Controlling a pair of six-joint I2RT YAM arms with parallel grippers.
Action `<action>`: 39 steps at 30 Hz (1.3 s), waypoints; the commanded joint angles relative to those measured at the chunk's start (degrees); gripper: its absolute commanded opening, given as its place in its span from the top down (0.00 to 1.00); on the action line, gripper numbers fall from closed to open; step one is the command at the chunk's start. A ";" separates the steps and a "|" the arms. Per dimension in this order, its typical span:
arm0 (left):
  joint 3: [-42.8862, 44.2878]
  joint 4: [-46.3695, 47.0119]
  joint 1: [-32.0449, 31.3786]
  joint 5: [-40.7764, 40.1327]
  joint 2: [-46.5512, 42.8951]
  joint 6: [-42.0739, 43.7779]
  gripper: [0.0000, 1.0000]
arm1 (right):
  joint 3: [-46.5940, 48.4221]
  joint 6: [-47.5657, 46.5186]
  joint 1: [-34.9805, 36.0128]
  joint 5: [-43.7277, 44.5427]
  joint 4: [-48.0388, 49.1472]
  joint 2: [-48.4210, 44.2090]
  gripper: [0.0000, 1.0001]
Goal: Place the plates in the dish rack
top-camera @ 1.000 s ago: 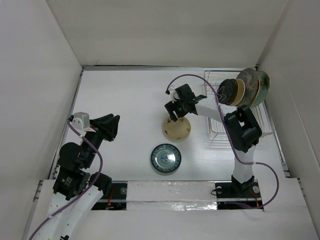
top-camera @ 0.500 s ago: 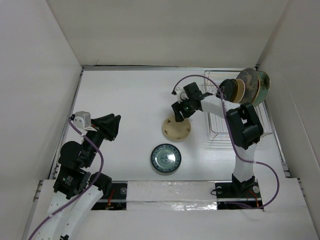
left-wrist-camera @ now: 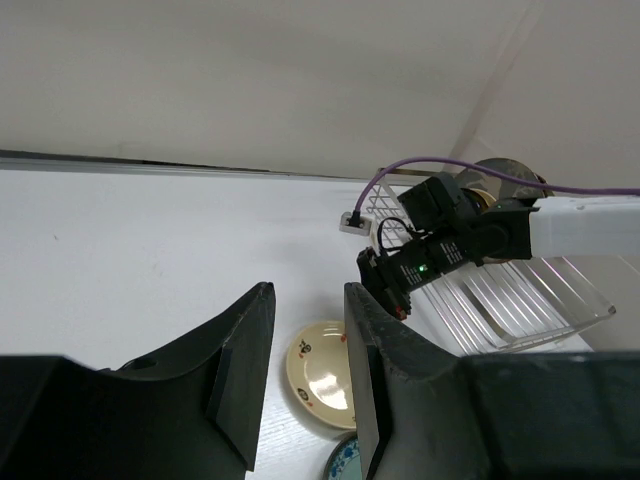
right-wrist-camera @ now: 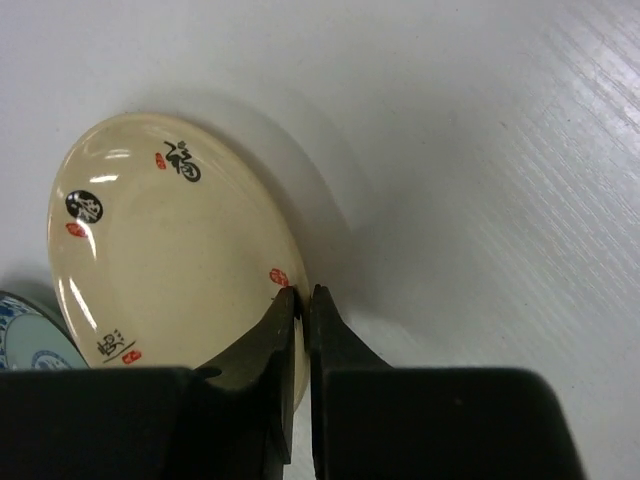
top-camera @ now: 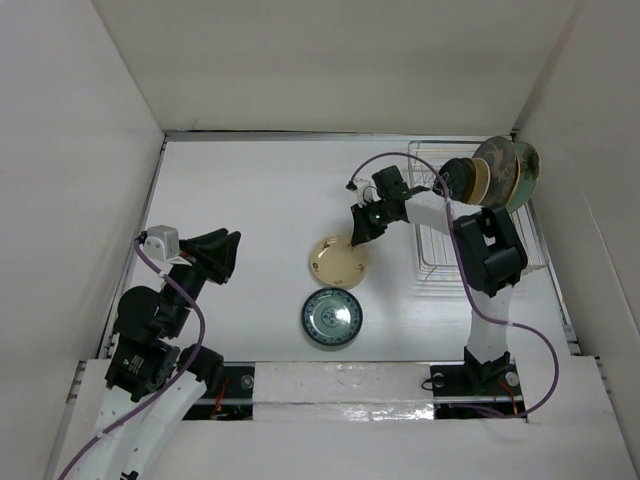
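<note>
Ceramic count: one cream plate [top-camera: 337, 262] mid-frame, one blue-green plate [top-camera: 332, 318] just below it, and at least five plates [top-camera: 500, 172] upright in the dish rack [top-camera: 432, 258], upper right. Only the right wrist view shows the right gripper [right-wrist-camera: 300, 298] pinched on the cream plate's rim. The left gripper [left-wrist-camera: 305, 300] is half open and empty.

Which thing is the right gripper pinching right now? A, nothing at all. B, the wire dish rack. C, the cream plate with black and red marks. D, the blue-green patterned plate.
C: in the right wrist view the right gripper has its jaws closed on the rim of the round cream ceramic plate, while the round blue-green patterned plate lies untouched nearby.
</note>
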 commanded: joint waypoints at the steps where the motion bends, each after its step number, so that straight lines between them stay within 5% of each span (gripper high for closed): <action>1: -0.11 2.51 0.34 0.04 -0.41 0.04 0.69 | 0.28 2.19 -1.13 4.09 4.09 -0.16 1.00; 7: -0.03 2.51 0.34 -0.14 -0.32 -0.05 0.69 | -0.78 9.55 -1.66 3.82 13.40 -8.07 1.00; 12: -0.11 2.33 0.34 -0.14 -0.41 -0.05 0.69 | -4.81 16.15 -1.66 14.08 21.59 -19.31 1.00; 20: -0.11 2.24 0.34 -0.14 -1.37 -0.05 0.69 | -15.72 18.45 -2.18 65.17 33.28 -37.50 1.00; 26: -0.02 2.42 0.34 -0.05 -1.11 -0.05 0.68 | -22.57 14.42 -5.87 78.76 41.71 -43.06 1.00; 33: -0.11 2.33 0.34 -0.05 -0.94 -0.05 0.67 | -20.91 -1.30 -8.08 87.84 51.38 -37.88 1.00; 39: -0.11 2.16 0.34 -0.05 -1.11 0.04 0.67 | -24.77 -17.80 -7.29 92.15 72.02 -31.64 1.00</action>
